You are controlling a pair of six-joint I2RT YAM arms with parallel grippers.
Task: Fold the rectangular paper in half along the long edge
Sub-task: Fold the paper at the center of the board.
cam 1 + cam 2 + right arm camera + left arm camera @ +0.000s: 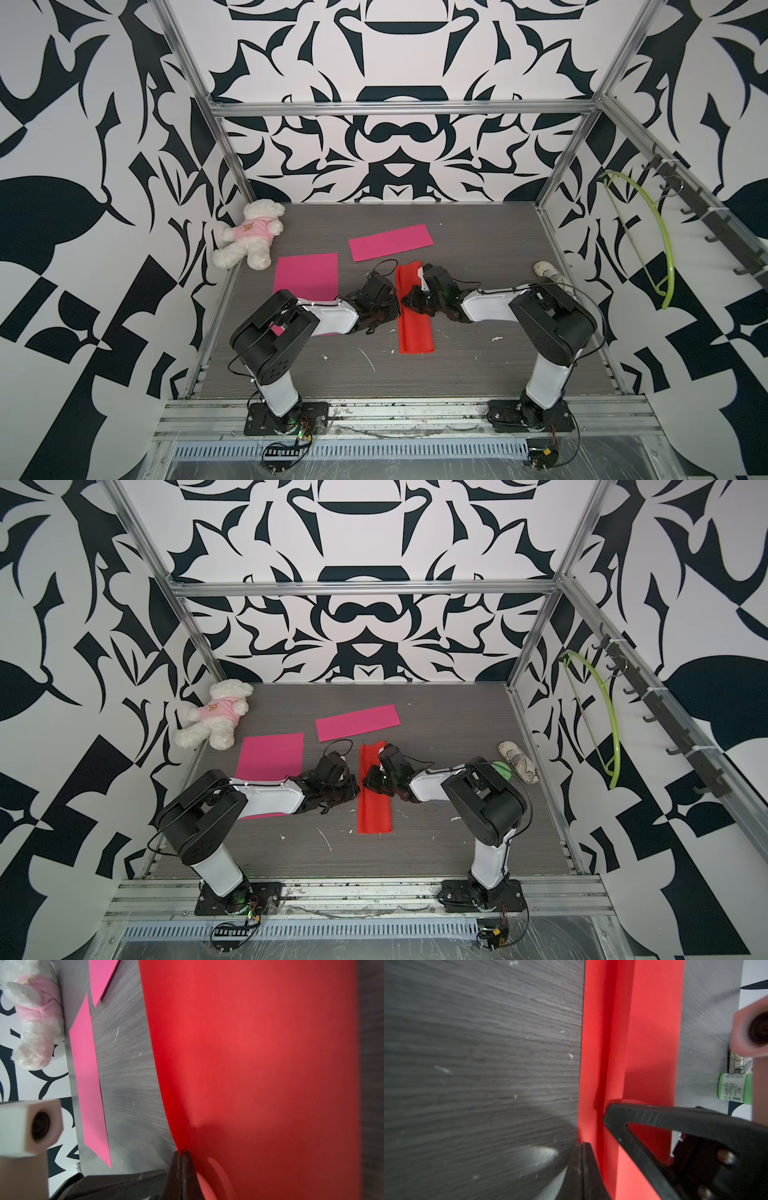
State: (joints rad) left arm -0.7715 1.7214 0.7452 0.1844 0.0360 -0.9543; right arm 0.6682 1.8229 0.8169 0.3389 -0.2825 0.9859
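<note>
Black-and-white patterned walls enclose a grey wood-grain table (478, 365), its surface flecked with white scraps. Near its middle lies the red paper (415, 332), a long narrow strip running from the near side toward the far side, with one layer folded over another. The upper flap sits loosely and is not flattened along the far end. Both arms reach inward and meet over the strip's middle. The left gripper (390, 311) sits at the paper's left long edge; in its wrist view its fingers (581, 1167) are pressed together right where red meets bare table. The right gripper (409, 300) comes in from the other side, its jaws also pressed together, its tips at the free edge of the raised flap (249, 1064). Whether paper is caught between them I cannot tell. Two pink sheets lie farther back and to the left: a flat pink sheet (305, 274) partly under the left arm and a narrow pink strip (390, 242). A white teddy bear (249, 235) in a pink shirt leans in the far left corner.
</note>
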